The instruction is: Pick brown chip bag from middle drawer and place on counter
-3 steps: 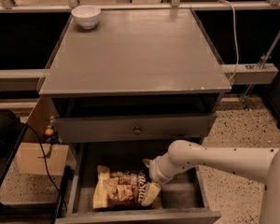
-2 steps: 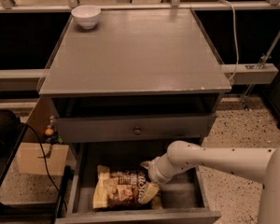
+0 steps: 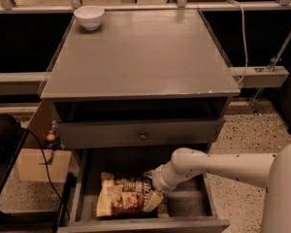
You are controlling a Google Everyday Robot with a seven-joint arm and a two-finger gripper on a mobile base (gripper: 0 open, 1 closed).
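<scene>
The brown chip bag [image 3: 122, 201] lies flat on the floor of the open middle drawer [image 3: 186, 207], towards its left front. My gripper [image 3: 153, 184] reaches down into the drawer from the right, on the end of the white arm, and sits at the bag's upper right end, touching or overlapping it. The bag's right edge is partly hidden behind the wrist. The counter [image 3: 140, 52] is the grey cabinet top above the drawers.
A white bowl [image 3: 89, 16] stands at the counter's far left corner. A shut drawer front with a round knob [image 3: 142, 135] overhangs the open drawer. A cardboard box [image 3: 39, 165] and a black cable [image 3: 44, 171] are on the floor at left. Pale metal rails run behind and to the right.
My gripper has shifted only slightly at the bag's right end. The bag lies in the same place in the drawer.
</scene>
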